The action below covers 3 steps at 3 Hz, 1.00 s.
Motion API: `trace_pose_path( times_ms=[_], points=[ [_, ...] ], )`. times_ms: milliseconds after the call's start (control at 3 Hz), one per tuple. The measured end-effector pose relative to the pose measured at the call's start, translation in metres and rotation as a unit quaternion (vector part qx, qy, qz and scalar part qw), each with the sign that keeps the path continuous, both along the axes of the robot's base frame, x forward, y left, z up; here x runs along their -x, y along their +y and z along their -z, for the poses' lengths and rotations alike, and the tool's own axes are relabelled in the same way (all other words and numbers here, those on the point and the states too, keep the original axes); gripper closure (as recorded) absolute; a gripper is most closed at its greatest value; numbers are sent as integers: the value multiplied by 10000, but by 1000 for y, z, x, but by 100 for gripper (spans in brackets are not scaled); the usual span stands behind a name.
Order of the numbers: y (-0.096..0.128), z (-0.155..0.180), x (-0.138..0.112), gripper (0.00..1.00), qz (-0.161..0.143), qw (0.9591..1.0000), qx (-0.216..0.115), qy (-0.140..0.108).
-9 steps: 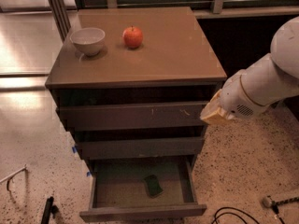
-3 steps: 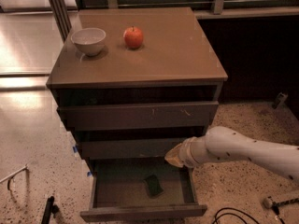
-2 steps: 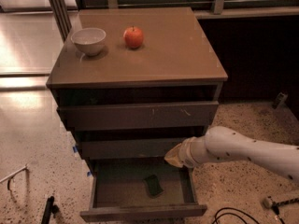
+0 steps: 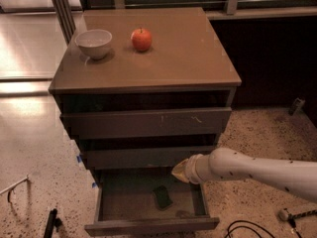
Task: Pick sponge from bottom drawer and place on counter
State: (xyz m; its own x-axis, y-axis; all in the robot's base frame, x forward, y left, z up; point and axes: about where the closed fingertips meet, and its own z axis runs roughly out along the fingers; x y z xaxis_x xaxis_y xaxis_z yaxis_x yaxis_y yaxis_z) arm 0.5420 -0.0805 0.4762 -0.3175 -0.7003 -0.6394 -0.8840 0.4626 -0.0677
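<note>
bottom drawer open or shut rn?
Open: the bottom drawer is pulled out, floor exposed, sponge lying flat inside. The tool hovers over its rear edge, clear of the sponge.

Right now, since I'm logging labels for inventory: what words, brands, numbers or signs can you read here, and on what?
None: no readable text anywhere.
The counter, bowl, apple and the sponge in the bottom drawer look unmarked.
The claw, over the bottom drawer's right rear, shows no lettering.
</note>
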Motion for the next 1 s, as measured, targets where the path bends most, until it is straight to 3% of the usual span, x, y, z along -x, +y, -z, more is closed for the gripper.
trace_pose_path(
  times_ms=[333,1000],
  points=[
    [12,70,-17,100,-119,9998,-106,90],
    [22,216,-23,100,97,9950,-234,968]
  ],
)
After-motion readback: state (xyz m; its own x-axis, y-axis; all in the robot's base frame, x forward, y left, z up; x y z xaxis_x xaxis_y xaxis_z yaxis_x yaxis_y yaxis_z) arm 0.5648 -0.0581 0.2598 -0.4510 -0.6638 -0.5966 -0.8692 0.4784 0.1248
